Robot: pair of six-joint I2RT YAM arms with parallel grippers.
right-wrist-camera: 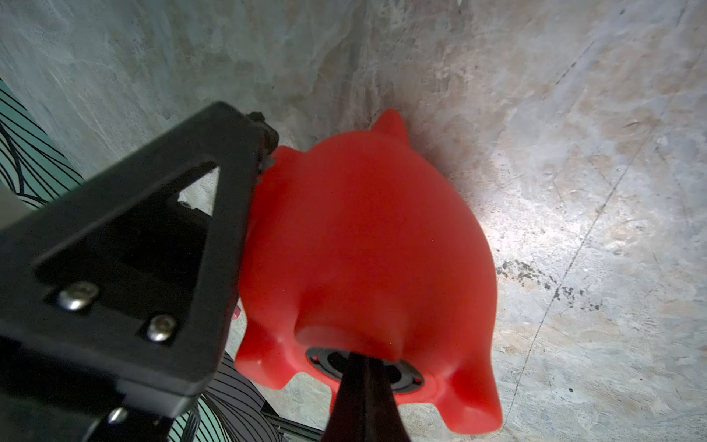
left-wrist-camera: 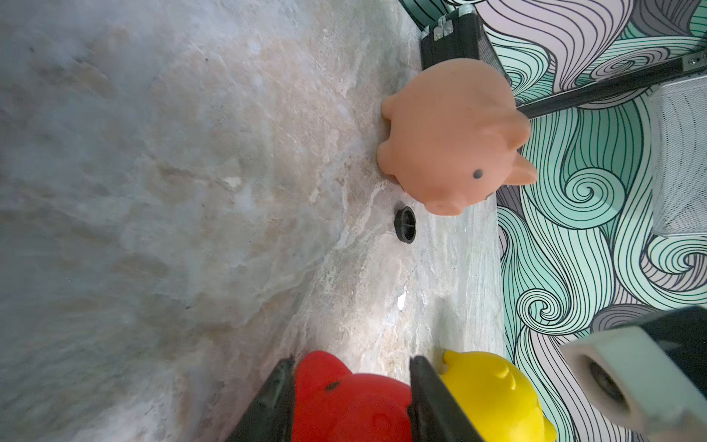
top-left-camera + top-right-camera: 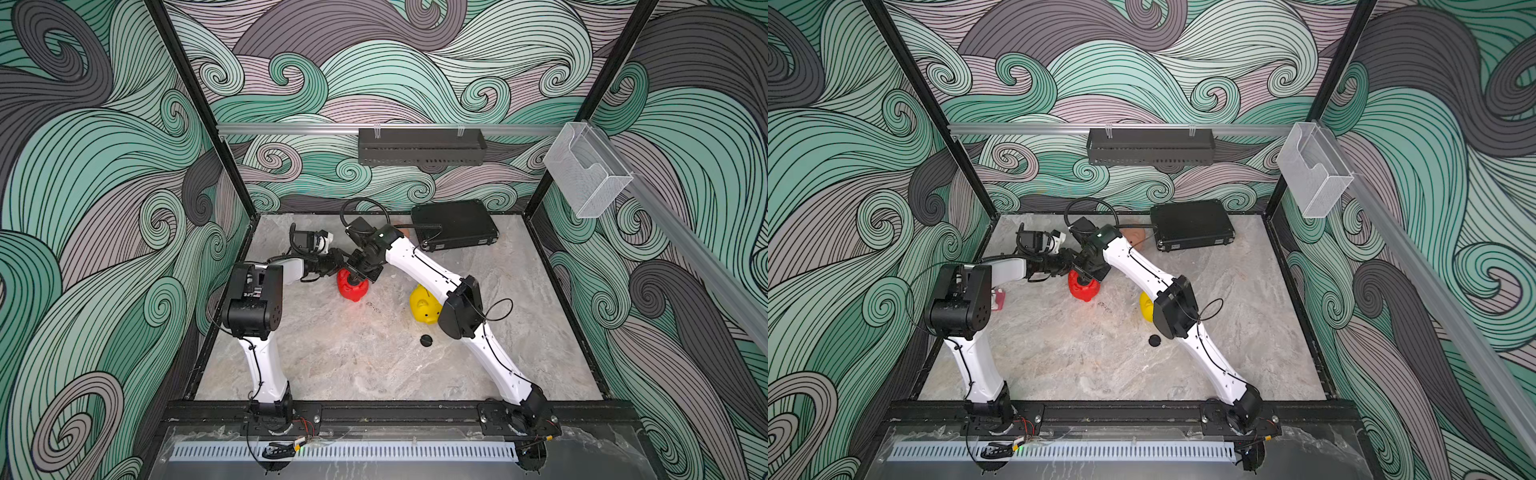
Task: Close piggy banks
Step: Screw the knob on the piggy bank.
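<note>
A red piggy bank (image 3: 353, 289) (image 1: 363, 237) is held belly-up just over the marble table (image 3: 332, 365), with my left gripper (image 2: 352, 363) half open around its sides. My right gripper (image 1: 363, 363) is shut, and its tips press on a black plug (image 1: 398, 373) seated in the red pig's belly hole. The yellow piggy bank (image 3: 424, 305) (image 2: 493, 390) lies to the right, partly hidden by my right arm. The peach-pink piggy bank (image 2: 451, 134) (image 3: 1136, 235) stands at the back, next to the black case.
A loose black plug (image 3: 426, 340) (image 2: 405, 224) lies on the table in front of the yellow pig. The black case (image 3: 455, 224) sits at the back right. A black shelf (image 3: 422, 145) and a clear holder (image 3: 586, 166) hang on the walls.
</note>
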